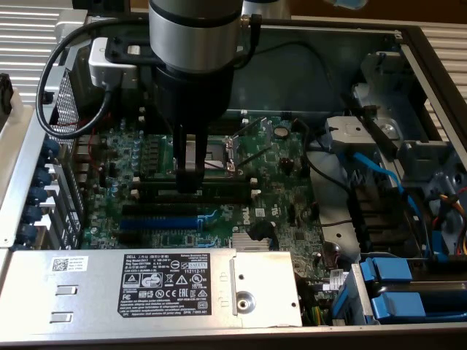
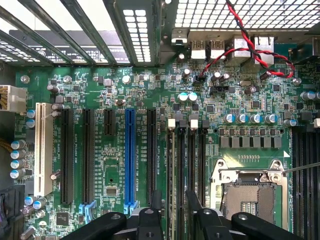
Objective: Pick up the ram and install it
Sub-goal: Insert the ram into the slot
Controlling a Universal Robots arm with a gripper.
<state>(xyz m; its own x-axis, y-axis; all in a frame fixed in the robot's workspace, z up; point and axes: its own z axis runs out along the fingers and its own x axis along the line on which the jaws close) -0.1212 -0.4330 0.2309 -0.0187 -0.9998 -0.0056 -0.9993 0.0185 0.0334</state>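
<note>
The open computer case (image 1: 328, 30) holds a green motherboard (image 1: 281, 182), a silver power supply (image 1: 146, 284) at six o'clock and blue drive caddies (image 1: 394, 292) at five. The gripper (image 1: 188, 182) stands toward nine o'clock of centre, fingers (image 2: 156, 202) spread apart and clamping nothing. Beneath them the ram (image 1: 219, 192) sits edge-up among the black slots (image 2: 201, 165) — hard to separate from them. Ribbed metal (image 1: 29, 29) lies outside the case at eleven.

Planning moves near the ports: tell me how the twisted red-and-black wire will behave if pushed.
The twisted red-and-black wire is probably floppy: it lies in slack loops above the motherboard. Likely light, since its strands are thin. It would probably tug back rather than slide, as one end seems plugged into the board.
</note>
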